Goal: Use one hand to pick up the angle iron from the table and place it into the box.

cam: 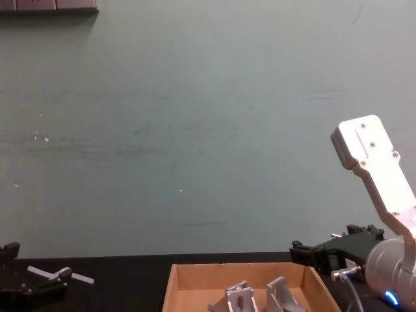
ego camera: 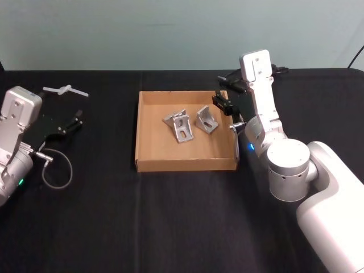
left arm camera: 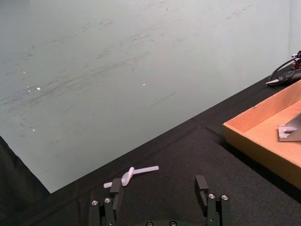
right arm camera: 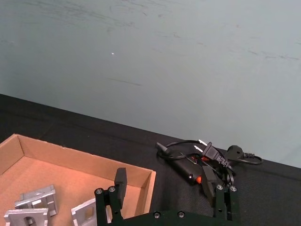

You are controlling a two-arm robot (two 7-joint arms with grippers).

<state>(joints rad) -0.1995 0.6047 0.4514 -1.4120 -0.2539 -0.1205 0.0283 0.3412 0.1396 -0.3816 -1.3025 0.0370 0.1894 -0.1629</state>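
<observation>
Left gripper (left arm camera: 161, 190) sat low over the table (left arm camera: 188, 155), its two black fingers (left arm camera: 115, 187) spread apart with nothing between them. A small white plastic piece (left arm camera: 131, 173) lay on the tabletop just beyond the fingers, close to the pale green wall (left arm camera: 117, 70). The box (left arm camera: 256, 141) showed one tan corner off to the side, with part of an angle iron (left arm camera: 290, 130) resting inside it. A black cable end (left arm camera: 284, 75) lay behind the box.

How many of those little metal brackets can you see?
3. All lie inside the box: two close together near its middle, the third just to their right. None shows on the table.
</observation>
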